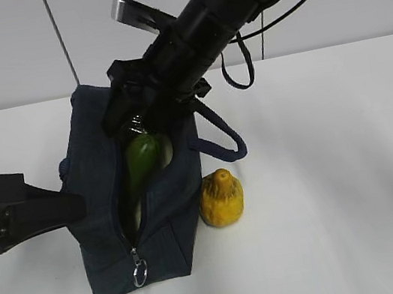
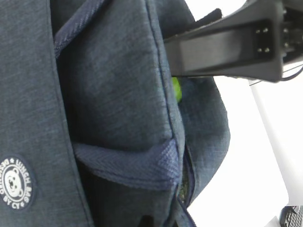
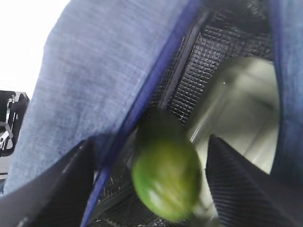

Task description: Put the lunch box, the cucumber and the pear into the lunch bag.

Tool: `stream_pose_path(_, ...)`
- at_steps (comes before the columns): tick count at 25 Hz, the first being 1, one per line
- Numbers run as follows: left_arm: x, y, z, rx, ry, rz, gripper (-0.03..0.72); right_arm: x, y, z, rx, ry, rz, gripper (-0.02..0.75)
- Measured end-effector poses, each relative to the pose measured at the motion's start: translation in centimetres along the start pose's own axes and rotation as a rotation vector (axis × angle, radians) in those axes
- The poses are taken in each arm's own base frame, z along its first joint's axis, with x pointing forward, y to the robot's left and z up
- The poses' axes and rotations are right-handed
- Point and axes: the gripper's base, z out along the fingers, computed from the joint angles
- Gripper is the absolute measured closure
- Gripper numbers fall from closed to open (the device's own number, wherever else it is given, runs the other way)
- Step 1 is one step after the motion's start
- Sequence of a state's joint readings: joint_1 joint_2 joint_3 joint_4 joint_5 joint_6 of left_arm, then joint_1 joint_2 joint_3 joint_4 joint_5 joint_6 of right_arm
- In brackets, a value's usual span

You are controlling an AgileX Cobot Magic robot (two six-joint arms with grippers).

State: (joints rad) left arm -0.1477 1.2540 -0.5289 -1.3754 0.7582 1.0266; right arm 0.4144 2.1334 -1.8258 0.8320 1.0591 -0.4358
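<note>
The navy lunch bag (image 1: 94,172) lies on the white table with its zipper open. The green cucumber (image 1: 140,161) stands slanted in the opening. My right gripper (image 1: 135,120) hovers right over it. In the right wrist view the cucumber (image 3: 165,182) is blurred between the spread fingers (image 3: 71,184), with a gap on each side. A pale surface beneath it, the lunch box (image 3: 246,109), lies inside the bag. The yellow pear (image 1: 221,198) sits on the table against the bag's right side. My left gripper (image 1: 70,207) is shut on the bag's left side; the bag's fabric (image 2: 109,85) fills its view.
The bag's strap handle (image 1: 221,135) loops out to the right, just behind the pear. The metal zipper ring (image 1: 139,273) hangs at the bag's near end. A black cable (image 1: 240,71) dangles from the right arm behind the bag. Bare white table (image 1: 341,190) spreads to the right.
</note>
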Motion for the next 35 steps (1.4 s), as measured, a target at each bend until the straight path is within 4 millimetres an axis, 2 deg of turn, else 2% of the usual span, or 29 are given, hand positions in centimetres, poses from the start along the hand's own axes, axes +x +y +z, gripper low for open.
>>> stream_pose_path(3, 0.0, 0.0, 0.0, 0.000, 0.000, 0.000, 0.703, -0.2, 0.5, -0.9, 0.037, 0.000, -0.045, 0.155)
stream_pose_path(7, 0.0, 0.0, 0.0, -0.001, -0.001, 0.000, 0.703, -0.6, 1.9, -3.5, 0.116, -0.020, -0.141, 0.156)
stream_pose_path(12, 0.0, 0.0, 0.0, -0.002, -0.001, 0.000, 0.703, 0.0, 3.6, -7.2, 0.251, 0.019, -0.255, 0.218)
stream_pose_path(18, 0.0, 0.0, 0.0, -0.004, -0.003, 0.000, 0.703, 1.1, 4.4, -10.5, 0.419, 0.081, -0.254, 0.262)
stream_pose_path(21, 0.0, 0.0, 0.0, -0.005, -0.003, 0.000, 0.703, 1.2, 4.3, -11.2, 0.475, 0.075, -0.213, 0.281)
stream_pose_path(26, 0.0, 0.0, 0.0, -0.005, -0.003, 0.000, 0.703, 2.5, 4.1, -11.3, 0.494, 0.108, -0.179, 0.342)
stream_pose_path(31, 0.0, 0.1, 0.0, -0.006, -0.003, 0.000, 0.703, 5.2, 3.9, -11.4, 0.500, 0.170, -0.151, 0.356)
stream_pose_path(35, 0.0, 0.1, 0.0, -0.006, -0.003, 0.000, 0.703, 8.2, 3.9, -11.4, 0.487, 0.232, -0.117, 0.360)
